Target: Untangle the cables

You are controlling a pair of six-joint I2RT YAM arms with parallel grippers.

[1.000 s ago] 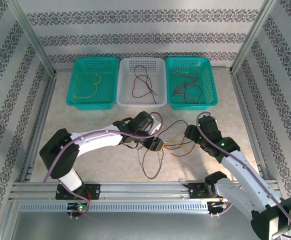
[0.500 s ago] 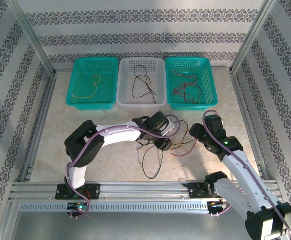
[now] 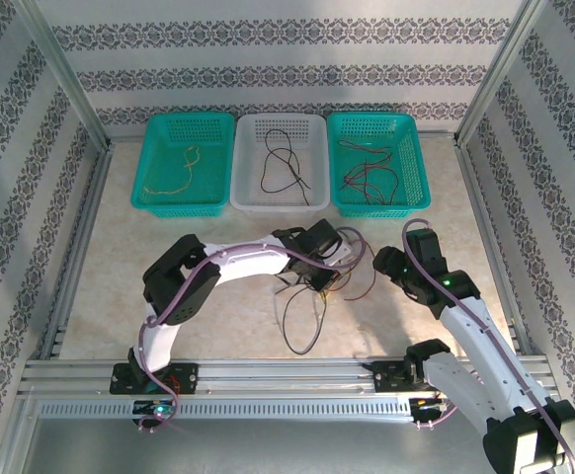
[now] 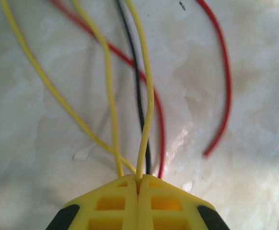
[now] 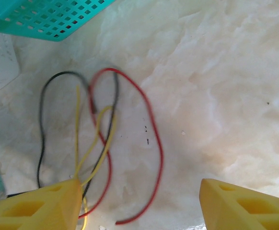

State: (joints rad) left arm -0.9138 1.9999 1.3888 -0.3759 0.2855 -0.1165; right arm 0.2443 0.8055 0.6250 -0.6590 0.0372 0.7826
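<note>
Cables [image 3: 347, 288] lie in a thin, limp tangle on the pale marbled table [image 3: 169, 257], between the left gripper [image 3: 325, 280] and the right gripper [image 3: 384, 265]. In the left wrist view, ribbed yellow fingers [image 4: 110, 206] press together on one yellow wire [image 4: 148, 96]. In the right wrist view, the jaws stand spread, with looped red, black and yellow strands [image 5: 101, 139] ahead of them.

Overhead plus 2 close-ups over cables [image 5: 158, 143]
</note>
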